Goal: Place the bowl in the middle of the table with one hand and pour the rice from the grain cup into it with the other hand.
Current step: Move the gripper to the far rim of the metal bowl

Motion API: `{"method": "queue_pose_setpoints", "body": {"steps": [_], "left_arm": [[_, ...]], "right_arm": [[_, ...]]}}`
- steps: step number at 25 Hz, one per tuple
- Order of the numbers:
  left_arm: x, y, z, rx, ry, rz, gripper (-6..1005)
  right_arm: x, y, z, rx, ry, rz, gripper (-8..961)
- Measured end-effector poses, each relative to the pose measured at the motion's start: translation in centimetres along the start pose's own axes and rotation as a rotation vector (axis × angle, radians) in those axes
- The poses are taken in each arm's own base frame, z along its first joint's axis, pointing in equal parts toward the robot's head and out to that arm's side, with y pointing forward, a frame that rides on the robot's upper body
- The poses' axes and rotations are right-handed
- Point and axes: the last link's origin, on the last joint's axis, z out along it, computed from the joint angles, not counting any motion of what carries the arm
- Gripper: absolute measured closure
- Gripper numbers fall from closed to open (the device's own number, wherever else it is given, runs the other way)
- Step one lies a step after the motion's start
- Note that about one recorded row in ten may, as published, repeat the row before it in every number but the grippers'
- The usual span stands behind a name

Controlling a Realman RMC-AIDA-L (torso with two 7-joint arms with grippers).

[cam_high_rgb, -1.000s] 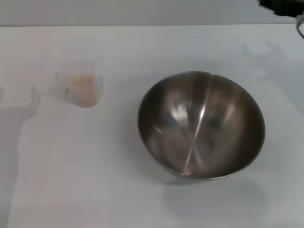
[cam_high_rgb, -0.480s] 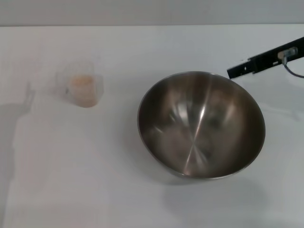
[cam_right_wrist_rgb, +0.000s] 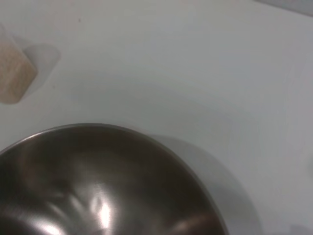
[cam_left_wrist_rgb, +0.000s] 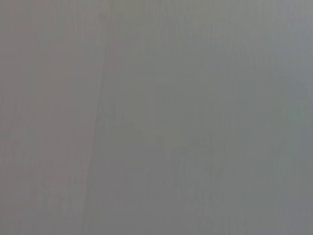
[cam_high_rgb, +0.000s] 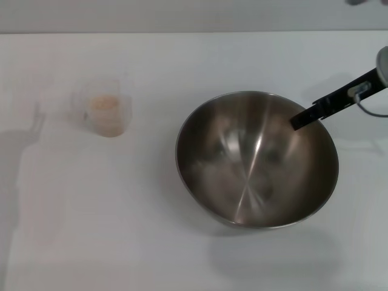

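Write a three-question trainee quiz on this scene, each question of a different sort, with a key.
1. True or false: the bowl already holds rice.
2. Which gripper is at the bowl? A) left B) right C) both
3. Fill in: the rice sits in the ____ on the table.

Key:
1. False. The bowl is empty.
2. B. The right gripper reaches over the bowl's far right rim; the left gripper is out of view.
3. Cup, standing to the bowl's left, apart from it.

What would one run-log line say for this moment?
right gripper: over bowl rim | cup: rice inside, untouched | left arm: unseen
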Motion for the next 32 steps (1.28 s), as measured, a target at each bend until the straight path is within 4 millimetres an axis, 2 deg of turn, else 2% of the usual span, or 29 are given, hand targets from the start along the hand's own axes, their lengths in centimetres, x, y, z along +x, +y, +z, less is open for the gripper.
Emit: {"method": "queue_pose_setpoints", "body": {"steps": [2,7,17,20,31,32], "left_arm": [[0.1,0.0,0.0,0.0,0.009,0.001,155],[0.2,-0.1,-0.1,0.001,0.01,0.002,155],[0.2,-0.2,-0.1,0.004,0.011,0.003,155],[0.2,-0.3,-0.2,0.006,0.01,0.004,155],[0.2,-0.2,-0.3,0.008,0.014,0.002,155],[0.2,-0.2,-0.4,0.008,0.016,0.002,155]], "right_arm": [[0.0,-0.1,1.3,-0.014,0.017,0.001,209],[0.2,0.1,2.9,-0.026,0.051,-0.003,233],[0.1,0.4,3.1,-0.03,0.05,-0.015,281],[0.0,0.5,3.0,-0.032,0.047,-0.02,511],[-0.2,0.7,2.5,-0.03,0.036,-0.04,937],[-0.3,0.6,2.4,-0.03,0.031,-0.044,939]]}}
